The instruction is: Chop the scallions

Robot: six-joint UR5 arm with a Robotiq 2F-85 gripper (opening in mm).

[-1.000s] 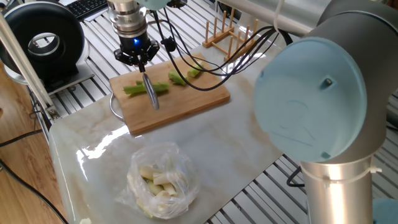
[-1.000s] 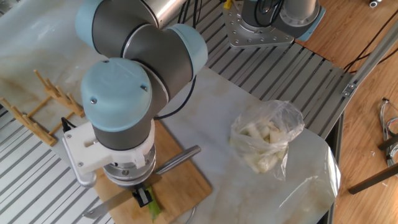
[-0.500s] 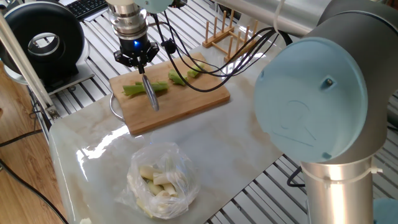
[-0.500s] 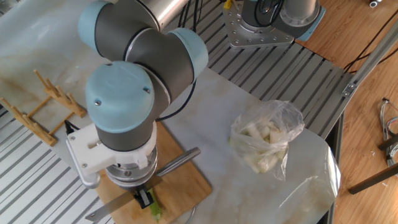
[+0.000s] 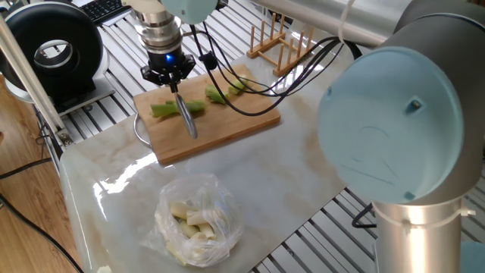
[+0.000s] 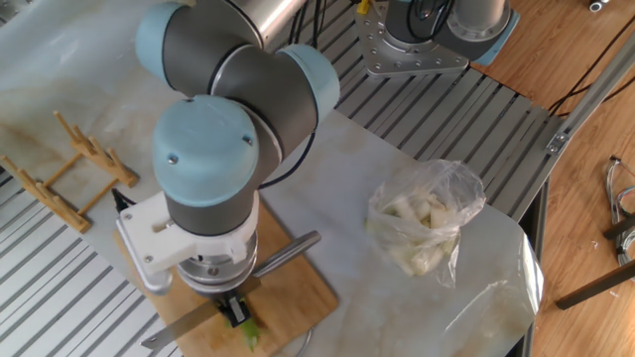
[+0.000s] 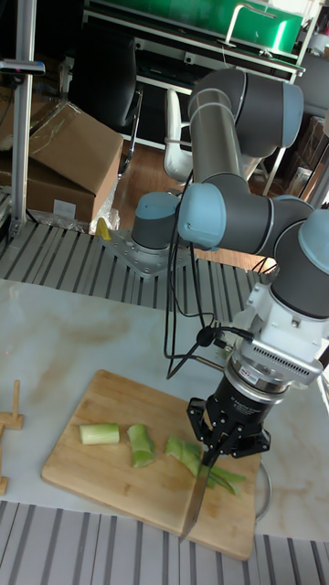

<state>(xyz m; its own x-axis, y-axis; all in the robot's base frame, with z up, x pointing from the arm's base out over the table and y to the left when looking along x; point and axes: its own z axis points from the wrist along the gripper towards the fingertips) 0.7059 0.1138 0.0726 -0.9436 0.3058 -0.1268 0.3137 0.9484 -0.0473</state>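
The black pincer (image 7: pixel 217 445) is pinching a steel knife (image 7: pixel 198 498), its blade lying across the light-green scallions (image 5: pixel 179 109) on the wooden chopping board (image 5: pixel 227 125).

One fixed view looks down past my elbow toward the cutting board (image 5: pixel 206 115); the other looks steeply down from the opposite side, over my wrist; the tall view sits low, facing me; all share that board.
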